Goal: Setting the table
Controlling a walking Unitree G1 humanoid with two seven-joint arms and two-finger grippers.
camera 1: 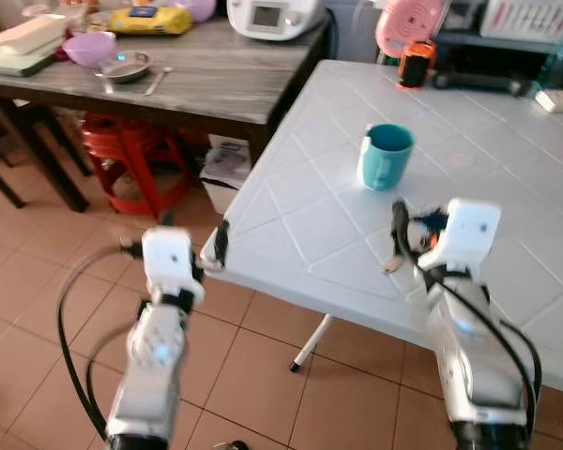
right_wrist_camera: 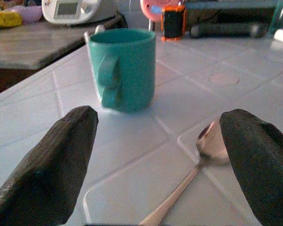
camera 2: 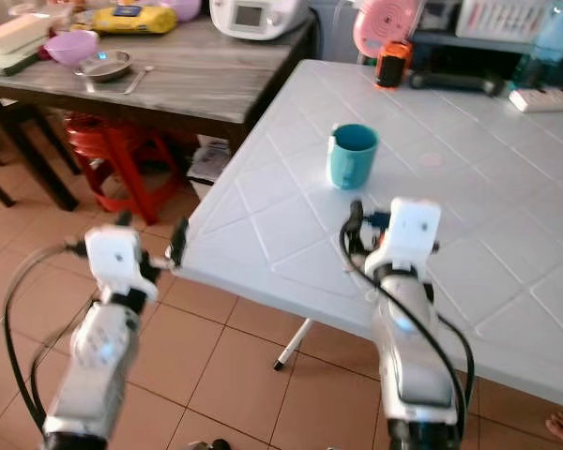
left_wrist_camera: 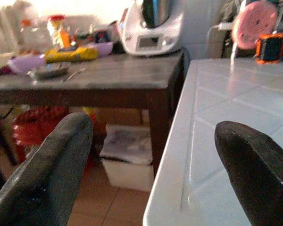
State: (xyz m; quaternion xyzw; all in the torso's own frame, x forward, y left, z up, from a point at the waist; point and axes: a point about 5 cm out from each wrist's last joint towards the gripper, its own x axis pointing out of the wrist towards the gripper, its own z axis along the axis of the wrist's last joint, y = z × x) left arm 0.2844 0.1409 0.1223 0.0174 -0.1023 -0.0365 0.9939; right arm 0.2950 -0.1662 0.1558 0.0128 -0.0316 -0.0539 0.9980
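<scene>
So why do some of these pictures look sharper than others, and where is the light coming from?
Right wrist view: the teal mug and spoon are fairly crisp, the black fingers soft because close. Left wrist view: washed out and hazy, bright glare at the top behind the wooden table. Head views: slightly blurred overall, with a soft sheen on the white table.
</scene>
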